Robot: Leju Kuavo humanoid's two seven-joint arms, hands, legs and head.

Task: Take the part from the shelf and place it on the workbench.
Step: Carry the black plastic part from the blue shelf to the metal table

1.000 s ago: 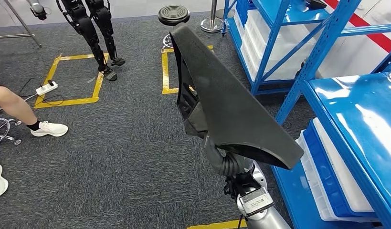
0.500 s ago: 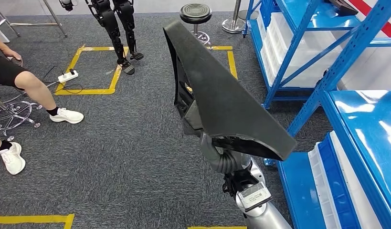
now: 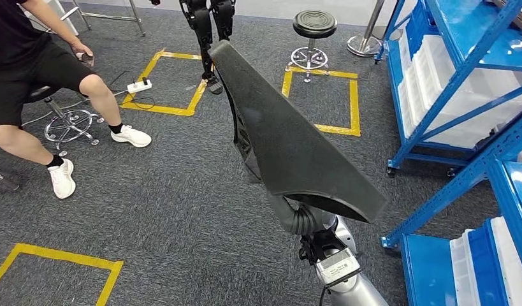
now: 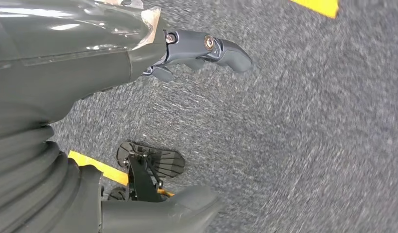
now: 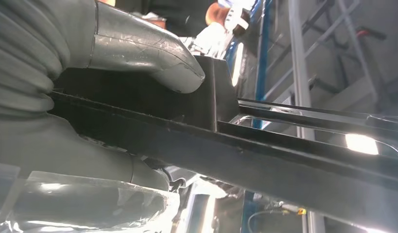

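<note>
A large dark grey felt-covered part [image 3: 290,140], long and wedge-shaped, stands tilted up in the middle of the head view, over the carpet. My right hand [image 5: 138,53] grips it from below; the thumb presses on the part's black rib [image 5: 284,155], with the edge clamped against the palm. In the head view the part hides that hand, and the silver right forearm [image 3: 338,264] rises to it. My left hand [image 4: 65,73] hangs above the grey carpet with its dark fingers [image 4: 211,48] and thumb apart, holding nothing.
Blue shelving [image 3: 462,95] with white bins [image 3: 436,70] stands at the right, a lower blue shelf [image 3: 430,268] near my right side. A person [image 3: 41,70] sits at the left. A black stool [image 3: 314,25], another robot's legs [image 3: 207,19] and yellow floor tape [image 3: 354,102] lie ahead.
The camera has turned: the shelving has slid toward the right edge and more of the seated person has come into view at the left. The part stays held in my right hand.
</note>
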